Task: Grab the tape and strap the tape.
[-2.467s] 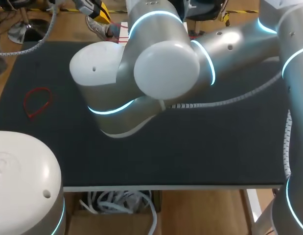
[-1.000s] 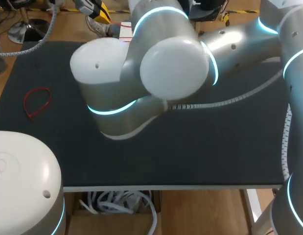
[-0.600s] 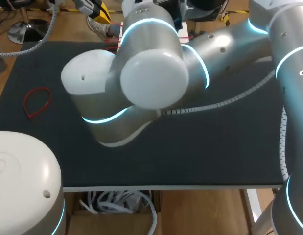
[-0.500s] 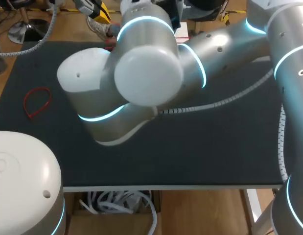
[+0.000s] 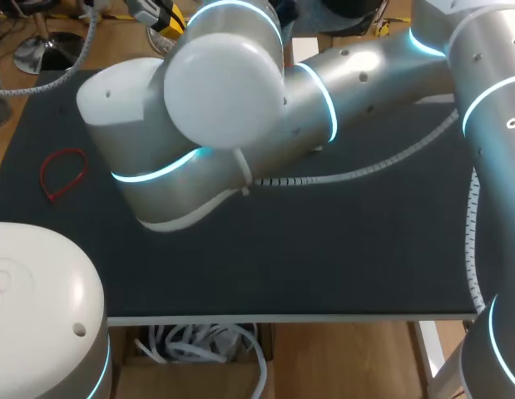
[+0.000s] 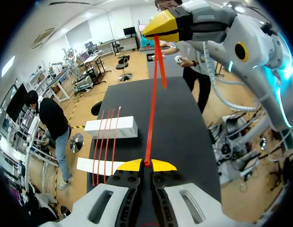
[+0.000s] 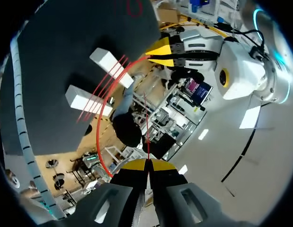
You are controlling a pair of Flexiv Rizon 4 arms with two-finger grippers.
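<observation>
Black tabletop (image 5: 324, 249) spreads below me; above it a red strap (image 6: 153, 109) runs between my grippers. My left gripper (image 6: 146, 163) pinches one end and my right gripper (image 6: 155, 34) the other, tips pressed together. A red loop (image 5: 61, 173) lies at the head view's left.

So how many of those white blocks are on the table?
2. The farther white block and the nearer white block lie parallel beside the left fingers, red bands across both. The right arm blocks the head view, so others may be hidden.
</observation>
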